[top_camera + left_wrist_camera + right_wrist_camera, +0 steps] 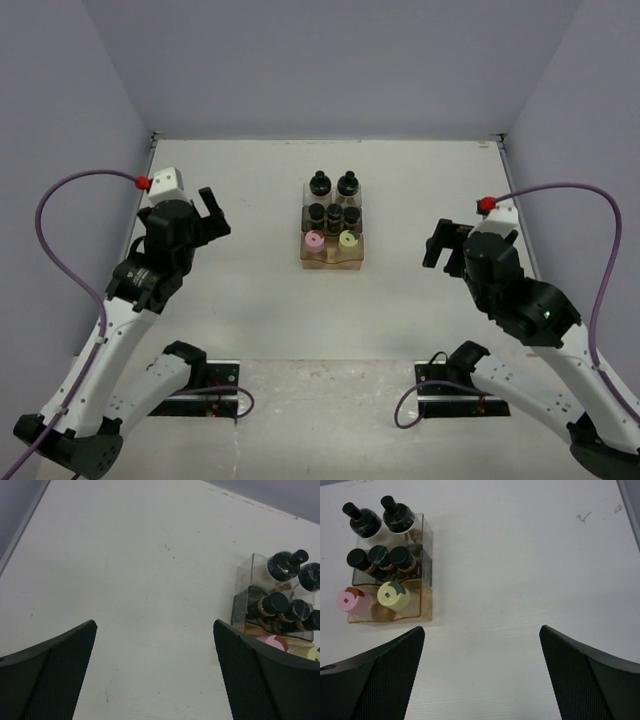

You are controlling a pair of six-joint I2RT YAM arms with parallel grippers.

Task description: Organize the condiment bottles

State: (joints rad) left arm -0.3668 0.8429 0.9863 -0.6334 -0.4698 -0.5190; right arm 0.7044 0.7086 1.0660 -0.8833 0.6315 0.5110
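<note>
Item 1, fingers. Your left gripper [155, 625] shows two black fingers [55, 675] with a fine mesh texture, spread wide, holding nothing. Your right gripper [482, 628] is the same: meshed black pads [590, 675], parted, only bare table [520, 570] between them.

Item 2, table. White, matt, faintly grained, with a few small dark specks.

Item 3, rack [426, 605]. Stepped plastic with three tiers: tan in front, smoky grey in the middle, clear at the back. In the top view it stands mid-table, between your two grippers and well apart from both. From your right wrist it lies up and to the left of the fingers. From your left wrist it sits at the right edge, just above the right-hand finger, which hides part of it.

Item 4, front tier. The pink-capped bottle [353, 600] is beside the yellow-green-capped bottle [393, 595]. Both are round with flat lids and tilt slightly.

Item 5, middle tier. Three black-capped bottles [379, 555] stand in a row, touching or nearly so. They have clear bodies and brownish contents.

Item 6, back tier. Two black-topped bottles [397, 515] stand side by side, with glossy domed shoulders and narrow knob caps.

Item 7, surroundings. Purple cable [60, 200] loops off each arm, and plain grey-lavender walls [330, 60] enclose the table.
</note>
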